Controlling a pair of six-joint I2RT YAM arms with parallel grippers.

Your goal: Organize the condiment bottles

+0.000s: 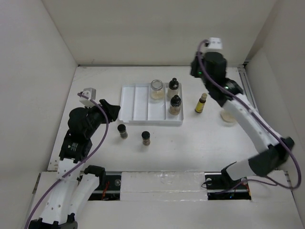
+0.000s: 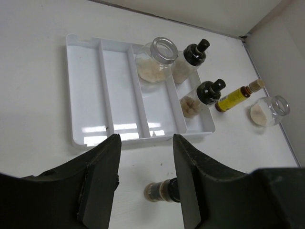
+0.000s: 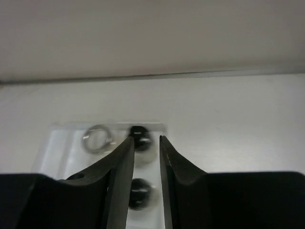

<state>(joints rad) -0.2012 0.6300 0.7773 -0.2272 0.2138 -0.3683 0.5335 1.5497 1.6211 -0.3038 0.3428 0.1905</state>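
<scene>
Though beside tray (image 1: pixel 134 102), yellow bottle (image 1: pixel 201 103) outside.

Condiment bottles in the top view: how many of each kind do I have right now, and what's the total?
Clear wide jars: 2
Black-capped bottles with pale contents: 2
Small bottles with brown contents: 2
Slim yellow bottle: 1
Total: 7
</scene>
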